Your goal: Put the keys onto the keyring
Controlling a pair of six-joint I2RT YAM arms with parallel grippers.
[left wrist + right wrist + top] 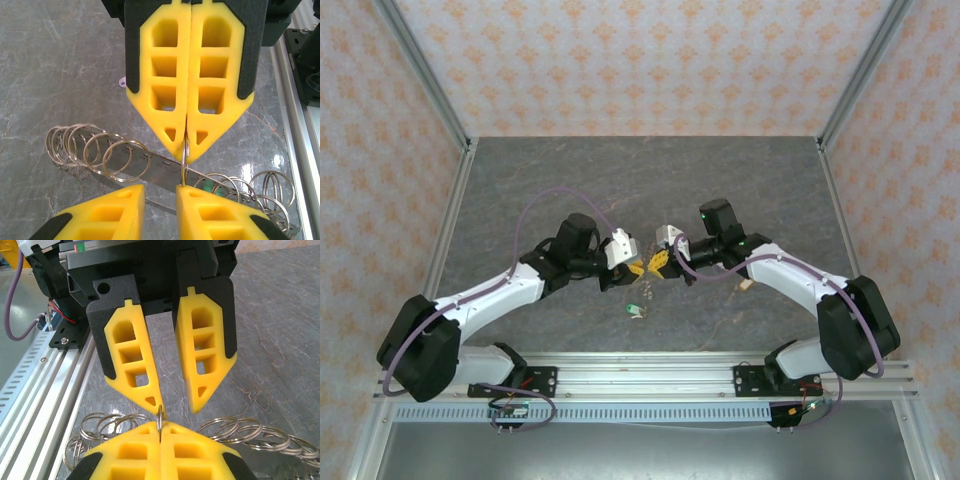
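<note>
Two grippers are seen tip to tip over the dark grey marbled table (650, 180), toward its near edge.

Right gripper (658, 266): the yellow foam fingers are pressed flat together, clamped on a thin silver wire keyring (185, 167). The keyring is pinched in the seam at the very tips and is seen edge-on from both wrist cameras. Part of its loop sticks out past the pads toward the left gripper (638, 268).

Left gripper: the yellow fingers are held apart with a clear gap, and nothing is gripped. The free end of the keyring sits to the side of that gap, in line with one fingertip. Whether it touches cannot be told.

Under both grippers, a row of loose silver split rings (100, 152) is strung along a flat grey metal strip (155, 170) lying on the table. The rings fan out past both ends of the strip.

A small bright green tag (635, 310) is seen from above on the table, just on the near side of the two grippers and apart from them. A small tan piece (747, 285) lies beside the right forearm; what it is cannot be told.

The keys are too small to be made out with confidence.
</note>
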